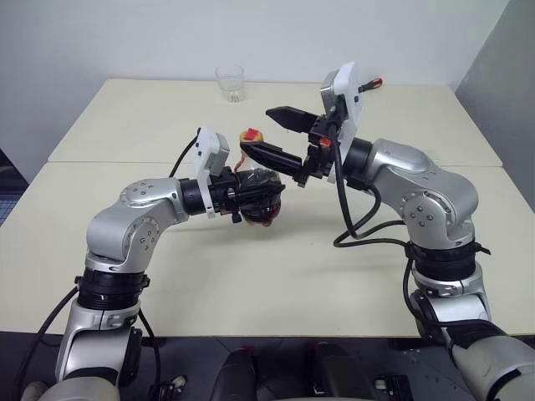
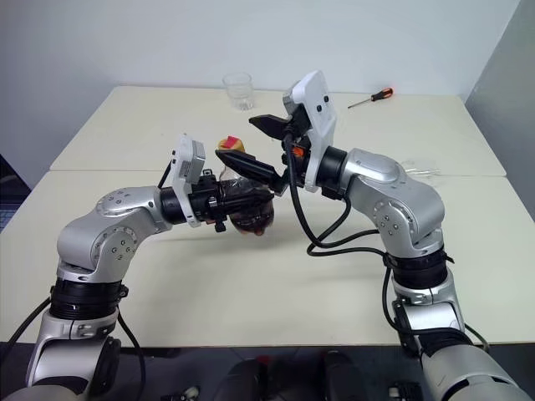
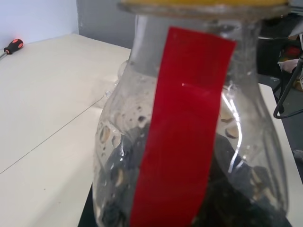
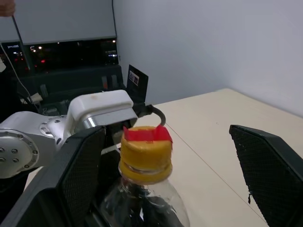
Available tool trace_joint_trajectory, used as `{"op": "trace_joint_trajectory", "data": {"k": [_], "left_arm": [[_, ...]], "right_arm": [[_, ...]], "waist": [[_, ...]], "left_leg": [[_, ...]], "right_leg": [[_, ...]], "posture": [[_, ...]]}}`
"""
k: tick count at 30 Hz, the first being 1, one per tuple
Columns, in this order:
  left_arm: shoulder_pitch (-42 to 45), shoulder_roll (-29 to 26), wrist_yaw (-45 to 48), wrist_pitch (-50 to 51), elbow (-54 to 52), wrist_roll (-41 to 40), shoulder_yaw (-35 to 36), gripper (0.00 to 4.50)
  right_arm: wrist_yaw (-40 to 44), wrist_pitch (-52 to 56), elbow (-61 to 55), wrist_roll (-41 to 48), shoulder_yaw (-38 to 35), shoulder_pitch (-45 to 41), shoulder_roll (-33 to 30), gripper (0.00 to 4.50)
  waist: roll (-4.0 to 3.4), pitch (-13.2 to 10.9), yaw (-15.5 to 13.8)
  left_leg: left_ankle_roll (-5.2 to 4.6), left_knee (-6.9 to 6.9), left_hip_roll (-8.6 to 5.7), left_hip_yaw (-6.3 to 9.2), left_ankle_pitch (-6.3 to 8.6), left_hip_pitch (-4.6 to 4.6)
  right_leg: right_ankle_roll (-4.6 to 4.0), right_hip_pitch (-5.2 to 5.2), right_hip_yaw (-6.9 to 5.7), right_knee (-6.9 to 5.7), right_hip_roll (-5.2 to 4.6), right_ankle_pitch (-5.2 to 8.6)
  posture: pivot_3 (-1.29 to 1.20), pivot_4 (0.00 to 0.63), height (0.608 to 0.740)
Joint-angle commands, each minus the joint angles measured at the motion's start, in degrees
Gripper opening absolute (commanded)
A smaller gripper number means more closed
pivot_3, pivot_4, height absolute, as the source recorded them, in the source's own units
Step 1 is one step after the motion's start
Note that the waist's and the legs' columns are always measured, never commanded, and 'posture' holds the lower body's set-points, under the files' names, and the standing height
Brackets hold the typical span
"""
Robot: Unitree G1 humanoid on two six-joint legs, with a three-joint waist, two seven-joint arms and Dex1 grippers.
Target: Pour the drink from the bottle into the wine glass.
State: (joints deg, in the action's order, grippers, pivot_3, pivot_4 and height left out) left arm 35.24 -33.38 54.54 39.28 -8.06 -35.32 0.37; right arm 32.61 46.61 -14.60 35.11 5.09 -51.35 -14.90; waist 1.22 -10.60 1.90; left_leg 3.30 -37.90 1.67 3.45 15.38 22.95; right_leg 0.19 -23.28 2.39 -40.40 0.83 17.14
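The bottle is held up off the cream surface, clenched around its rounded belly by the left gripper, whose fingers come in level from the side; the drink shows dark in the lower part of the body. It is a small, squat, clear plastic bottle, so I judge it light and only partly filled, with thin walls that will give under a hard squeeze and a smooth, curved skin that could slip or twist in the grasp. The belly is the right place for the holding hand, and the yellow-orange cap, hard and ridged with a red tab on top, is the place for the other hand to take hold and twist. The right gripper has its fingers spread wide, holding nothing, one on each side of the cap and apart from it, with the cap sitting nearer the left finger in the right wrist view. The cap is on, so nothing can be poured yet. Beyond the bottle, near the far edge of the surface, stands a clear tumbler, and well off to the bottle's right lies a screwdriver with a red and black handle.
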Motion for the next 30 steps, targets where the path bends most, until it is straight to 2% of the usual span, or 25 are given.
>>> {"op": "trace_joint_trajectory", "data": {"k": [1, 14, 30], "left_arm": [[1.88, 0.52, 0.48, -1.83, -0.73, -0.09, 0.55, 1.43], [1.62, 0.66, 0.60, -1.96, -1.07, 0.06, 0.86, 1.43], [2.46, 0.75, 0.76, -2.11, -0.35, 0.29, 0.65, 1.43]], "right_arm": [[0.43, -2.40, 0.46, -1.05, 0.51, -2.14, 1.04, 4.46], [1.04, -4.59, 2.82, -5.32, 1.11, -1.89, 0.21, 4.46], [0.80, -1.20, -0.37, -3.15, -2.11, 0.69, -4.34, 4.46]], "waist": [[0.00, 0.00, 0.00], [0.00, 0.00, -0.01], [0.00, 0.00, -0.01]], "left_leg": [[0.00, 0.00, 0.00, -0.01, 0.00, 0.00], [0.00, 0.00, 0.01, -0.01, 0.00, 0.00], [0.00, -0.01, 0.00, 0.00, 0.00, 0.00]], "right_leg": [[0.00, 0.00, 0.00, 0.00, 0.00, 0.00], [0.00, 0.00, 0.00, -0.01, -0.01, 0.00], [0.00, 0.00, -0.01, -0.02, -0.01, 0.00]], "posture": [[0.00, 0.150, 0.740], [0.00, 0.150, 0.740], [0.00, 0.150, 0.740]]}}
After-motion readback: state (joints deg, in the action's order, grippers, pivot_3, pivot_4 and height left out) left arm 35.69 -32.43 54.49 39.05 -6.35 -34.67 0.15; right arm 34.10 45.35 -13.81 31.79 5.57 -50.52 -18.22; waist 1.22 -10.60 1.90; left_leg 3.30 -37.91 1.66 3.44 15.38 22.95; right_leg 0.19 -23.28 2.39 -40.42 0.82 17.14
